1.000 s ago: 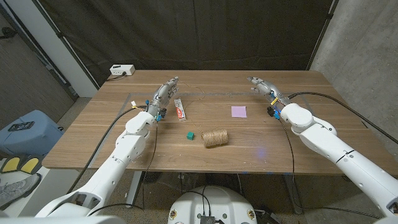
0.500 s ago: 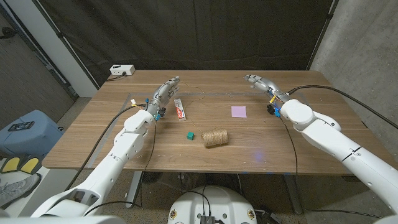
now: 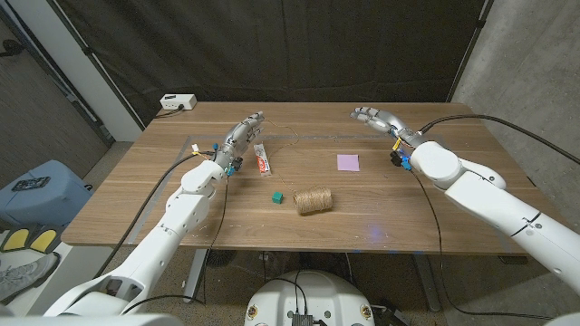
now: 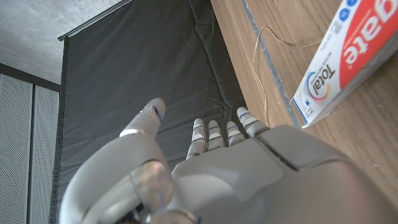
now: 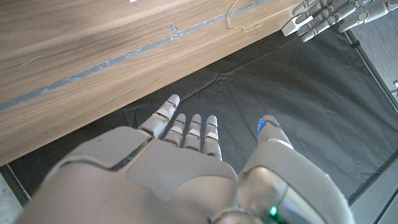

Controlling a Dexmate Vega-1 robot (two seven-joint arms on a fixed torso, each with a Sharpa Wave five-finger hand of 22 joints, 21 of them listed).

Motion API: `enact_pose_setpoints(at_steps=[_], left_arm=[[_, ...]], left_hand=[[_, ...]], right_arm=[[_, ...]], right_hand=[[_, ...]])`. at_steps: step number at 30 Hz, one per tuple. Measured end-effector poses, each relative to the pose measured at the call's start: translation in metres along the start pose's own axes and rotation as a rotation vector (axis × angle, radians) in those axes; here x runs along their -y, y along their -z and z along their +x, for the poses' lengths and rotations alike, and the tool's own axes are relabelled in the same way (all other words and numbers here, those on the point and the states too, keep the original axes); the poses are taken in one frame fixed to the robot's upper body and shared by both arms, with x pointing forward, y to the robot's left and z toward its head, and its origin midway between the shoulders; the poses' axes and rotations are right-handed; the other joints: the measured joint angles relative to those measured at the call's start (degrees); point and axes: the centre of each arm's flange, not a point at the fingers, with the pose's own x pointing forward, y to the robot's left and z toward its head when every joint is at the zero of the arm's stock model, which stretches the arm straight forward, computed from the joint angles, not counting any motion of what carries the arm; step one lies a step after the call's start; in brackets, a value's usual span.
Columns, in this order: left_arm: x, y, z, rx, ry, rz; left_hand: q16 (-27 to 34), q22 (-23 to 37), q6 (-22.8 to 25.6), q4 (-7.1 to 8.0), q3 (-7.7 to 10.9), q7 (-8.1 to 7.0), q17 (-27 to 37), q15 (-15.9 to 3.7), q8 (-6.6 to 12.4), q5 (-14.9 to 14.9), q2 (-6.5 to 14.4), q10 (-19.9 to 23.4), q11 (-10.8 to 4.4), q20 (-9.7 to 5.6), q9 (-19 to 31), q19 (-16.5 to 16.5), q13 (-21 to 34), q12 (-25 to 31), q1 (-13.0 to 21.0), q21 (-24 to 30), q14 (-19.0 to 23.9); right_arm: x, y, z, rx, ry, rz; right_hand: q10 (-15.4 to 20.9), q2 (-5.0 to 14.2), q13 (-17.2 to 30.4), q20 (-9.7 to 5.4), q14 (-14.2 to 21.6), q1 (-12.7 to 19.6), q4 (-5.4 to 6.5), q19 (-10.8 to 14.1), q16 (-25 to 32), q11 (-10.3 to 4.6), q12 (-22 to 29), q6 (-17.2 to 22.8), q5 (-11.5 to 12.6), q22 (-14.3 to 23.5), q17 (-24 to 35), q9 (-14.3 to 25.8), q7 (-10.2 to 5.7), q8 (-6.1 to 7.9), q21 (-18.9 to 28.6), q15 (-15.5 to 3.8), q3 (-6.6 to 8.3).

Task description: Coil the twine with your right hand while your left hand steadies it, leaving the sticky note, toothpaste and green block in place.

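Observation:
A spool of brown twine [image 3: 313,200] lies on its side near the table's middle front, with a thin loose strand [image 4: 264,74] trailing toward the far edge. The small green block [image 3: 277,196] sits just left of the spool. The toothpaste box [image 3: 262,159] [image 4: 339,62] lies beside my left hand [image 3: 241,136] [image 4: 205,168], which is open with fingers straight and holds nothing. The purple sticky note [image 3: 348,162] lies right of centre. My right hand [image 3: 379,119] [image 5: 186,168] hovers open over the far right of the table, away from the twine.
A white power box [image 3: 178,102] sits at the table's far left corner. A grey tape line [image 5: 124,59] runs along the wooden table [image 3: 163,204] near its far edge. A dark curtain hangs behind the table.
My right hand has moved left and slightly farther back along the table's far side. My left hand, the twine and the other objects have not moved.

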Motion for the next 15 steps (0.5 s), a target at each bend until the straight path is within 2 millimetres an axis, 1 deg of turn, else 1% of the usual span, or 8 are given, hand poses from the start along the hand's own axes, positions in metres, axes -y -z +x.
enact_pose_setpoints(at_steps=[3,4,5,7,8,9,13,15], left_arm=[[0.002,0.000,-0.001,0.000,0.003,0.002],[0.002,0.000,-0.001,-0.001,0.003,0.002],[0.002,0.000,-0.001,-0.001,0.003,0.002],[0.002,0.000,-0.001,-0.001,0.005,0.003],[0.003,0.000,-0.002,-0.001,0.006,0.004],[0.003,0.000,-0.002,-0.001,0.006,0.004],[0.003,0.000,-0.002,-0.001,0.006,0.004],[0.003,-0.001,-0.002,-0.001,0.006,0.005]], left_hand=[[0.0,0.0,0.0,0.00,0.00,0.00,0.0,0.00,0.00,0.0,0.0,0.0,0.00,0.00,0.0,0.0,0.0,0.0,0.5,0.0,0.0],[0.0,0.0,0.0,0.00,0.00,0.00,0.0,0.00,0.00,0.0,0.0,0.0,0.00,0.00,0.0,0.0,0.0,0.0,0.5,0.0,0.0],[0.0,0.0,0.0,0.00,0.00,0.00,0.0,0.00,0.00,0.0,0.0,0.0,0.00,0.00,0.0,0.0,0.0,0.0,0.5,0.0,0.0],[0.0,0.0,0.0,-0.09,0.10,0.00,0.0,0.00,0.00,0.2,0.0,0.0,0.00,0.00,0.0,0.0,0.0,0.0,0.5,0.0,0.0],[0.0,0.0,0.0,-0.24,0.24,0.00,0.0,0.00,0.00,0.2,0.0,0.0,0.00,0.00,0.0,0.0,0.0,0.0,0.5,0.0,0.0],[0.0,0.0,0.0,-0.23,0.24,0.00,0.0,-0.01,0.00,0.2,-0.1,0.0,0.00,0.00,0.0,0.0,0.0,0.0,0.7,0.0,0.0],[0.0,0.0,0.0,-0.23,0.24,0.00,0.0,0.20,0.00,0.2,0.0,0.0,0.00,0.00,0.0,0.0,0.0,0.0,1.1,0.0,-0.2],[0.0,0.0,0.0,-0.23,0.24,0.00,0.0,0.20,0.00,0.4,-0.1,0.0,0.01,0.00,0.0,0.0,0.0,0.0,1.4,0.0,-0.2]], right_arm=[[0.000,-0.003,-0.002,-0.006,-0.006,-0.032],[0.000,-0.005,-0.003,0.000,-0.009,-0.037],[0.000,-0.007,-0.003,0.003,-0.011,-0.040],[-0.001,-0.009,-0.005,-0.004,-0.020,-0.068],[-0.001,-0.008,-0.005,-0.007,-0.022,-0.072],[-0.001,-0.010,-0.006,-0.005,-0.025,-0.078],[-0.001,-0.016,-0.008,0.007,-0.035,-0.096],[-0.002,-0.017,-0.009,-0.003,-0.047,-0.121]], right_hand=[[-0.1,-0.17,0.0,0.21,0.3,1.2,-0.96,0.2,0.0,0.75,0.0,-0.1,0.0,0.0,0.0,0.0,0.52,0.23,0.0,0.32,0.35],[0.0,-0.46,0.0,0.43,0.4,1.5,-1.35,0.0,0.0,0.82,0.0,0.0,0.0,0.0,0.0,0.0,0.61,0.23,0.0,0.41,0.43],[0.0,-0.37,0.0,0.47,0.4,1.8,-1.73,-0.1,0.0,0.83,0.0,0.0,0.0,0.0,0.0,0.0,0.64,0.23,0.0,0.41,0.49],[-0.3,-0.58,0.0,0.53,0.4,2.1,-1.88,-0.1,0.0,1.13,0.0,-0.3,0.0,0.0,0.0,0.0,0.92,0.23,0.0,0.40,0.65],[-0.1,-0.35,0.0,0.74,0.5,2.3,-1.97,0.1,0.0,1.31,0.0,-0.3,0.0,0.0,0.0,0.0,0.92,0.23,0.0,0.47,0.71],[0.0,-0.62,0.0,0.94,0.7,2.7,-2.30,0.3,0.1,1.44,0.1,-0.3,0.0,0.0,0.0,0.0,0.92,0.23,0.0,0.68,0.73],[0.2,-0.79,0.0,1.46,0.8,3.4,-2.69,0.4,0.4,1.24,0.4,0.0,0.0,0.0,0.0,0.2,1.23,0.23,0.0,0.78,0.95],[0.5,-0.79,0.0,1.54,1.0,3.4,-2.98,0.3,0.4,1.25,0.4,-0.2,0.0,0.0,0.0,0.2,1.45,0.23,0.0,1.01,0.65]])
